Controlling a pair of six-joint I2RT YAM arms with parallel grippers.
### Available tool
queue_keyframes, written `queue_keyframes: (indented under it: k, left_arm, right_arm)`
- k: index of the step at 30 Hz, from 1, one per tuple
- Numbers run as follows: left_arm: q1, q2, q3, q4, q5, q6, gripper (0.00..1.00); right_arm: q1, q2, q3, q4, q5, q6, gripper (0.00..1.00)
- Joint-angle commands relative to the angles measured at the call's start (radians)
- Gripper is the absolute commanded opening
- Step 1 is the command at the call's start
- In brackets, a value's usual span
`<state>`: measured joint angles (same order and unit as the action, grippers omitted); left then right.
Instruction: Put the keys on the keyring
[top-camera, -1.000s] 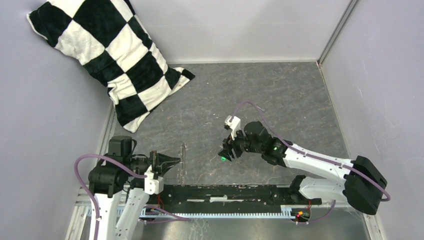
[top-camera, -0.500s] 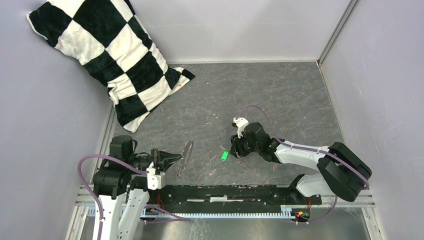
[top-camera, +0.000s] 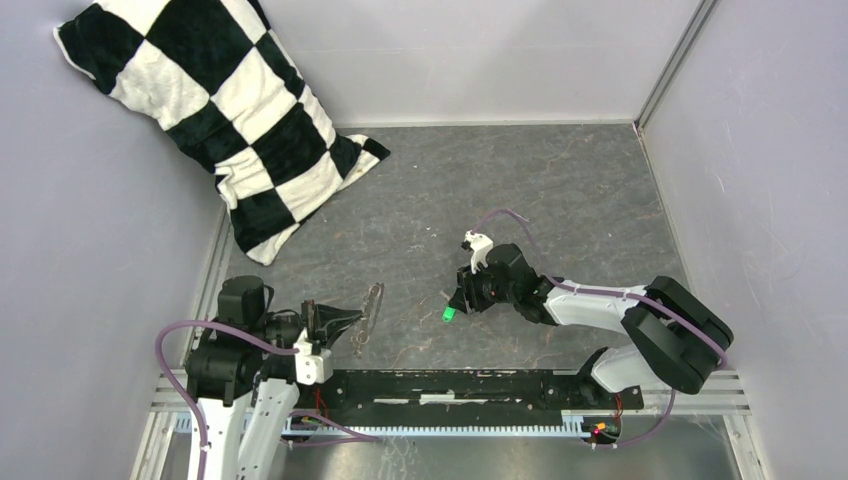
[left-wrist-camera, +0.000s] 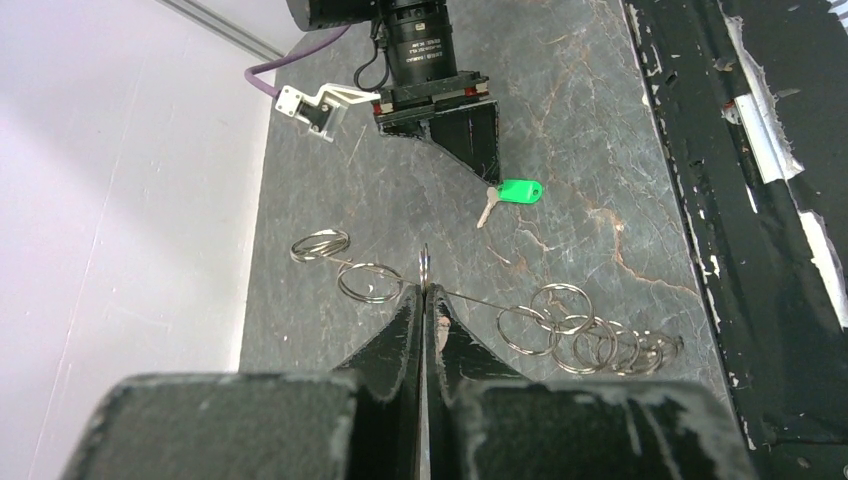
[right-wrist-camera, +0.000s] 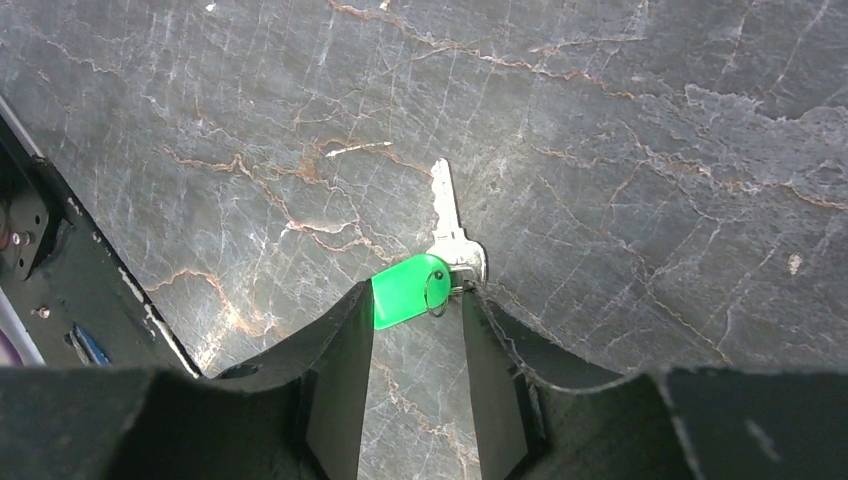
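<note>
The key (top-camera: 449, 314) lies flat on the dark stone table, with a silvery blade and a bright green tag (right-wrist-camera: 405, 288). My right gripper (right-wrist-camera: 418, 300) is down at the table with one finger on each side of the tag; its jaws stand apart, close to the tag's edges. The left wrist view shows the same key (left-wrist-camera: 519, 190) just in front of the right gripper (left-wrist-camera: 470, 140). My left gripper (left-wrist-camera: 424, 290) is shut on the thin wire of the keyring (left-wrist-camera: 470, 298), which carries several small rings (left-wrist-camera: 585, 335). From above, the keyring (top-camera: 372, 308) shows slanted at the left gripper (top-camera: 352, 322).
A black-and-white chequered pillow (top-camera: 215, 110) leans in the far left corner. A black rail (top-camera: 450, 385) runs along the near edge between the arm bases. Pale walls close in the table on the left, back and right.
The right arm has folded in and its jaws have narrowed around the green tag. The keyring in the left gripper has tipped from straight to slanted.
</note>
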<state>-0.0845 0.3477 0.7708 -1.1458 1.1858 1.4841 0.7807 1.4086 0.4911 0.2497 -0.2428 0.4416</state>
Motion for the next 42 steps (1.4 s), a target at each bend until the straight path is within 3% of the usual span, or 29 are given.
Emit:
queue_keyframes:
  k: [1, 10, 25, 31, 33, 35, 38, 42]
  left_arm:
    - [0.002, -0.014, 0.003, 0.037, 0.01, -0.045, 0.02]
    - [0.003, -0.014, 0.014, 0.037, 0.01, -0.06, 0.02]
    - [0.003, -0.009, 0.021, 0.037, 0.006, -0.068, 0.02]
    - [0.003, -0.01, 0.028, 0.037, 0.004, -0.077, 0.02]
    - [0.002, -0.01, 0.028, 0.037, 0.005, -0.078, 0.02]
    - [0.003, -0.013, 0.03, 0.037, 0.005, -0.081, 0.02]
    - [0.003, -0.008, 0.034, 0.039, 0.013, -0.085, 0.02]
    - [0.003, 0.025, 0.048, 0.039, 0.056, -0.129, 0.02]
  right_arm:
    - [0.001, 0.007, 0.005, 0.034, 0.029, -0.018, 0.43]
    - [0.0, 0.039, 0.017, 0.025, 0.032, -0.047, 0.39]
    - [0.001, 0.071, 0.012, 0.071, -0.001, -0.05, 0.21]
    - [0.002, 0.076, 0.027, 0.042, -0.004, -0.068, 0.2]
    - [0.001, 0.067, 0.023, 0.049, -0.007, -0.069, 0.15]
    - [0.0, 0.048, 0.02, 0.061, -0.01, -0.078, 0.04]
    - [0.002, -0.009, 0.022, 0.078, -0.033, -0.137, 0.01]
    - [0.007, -0.179, 0.018, 0.106, -0.075, -0.35, 0.01]
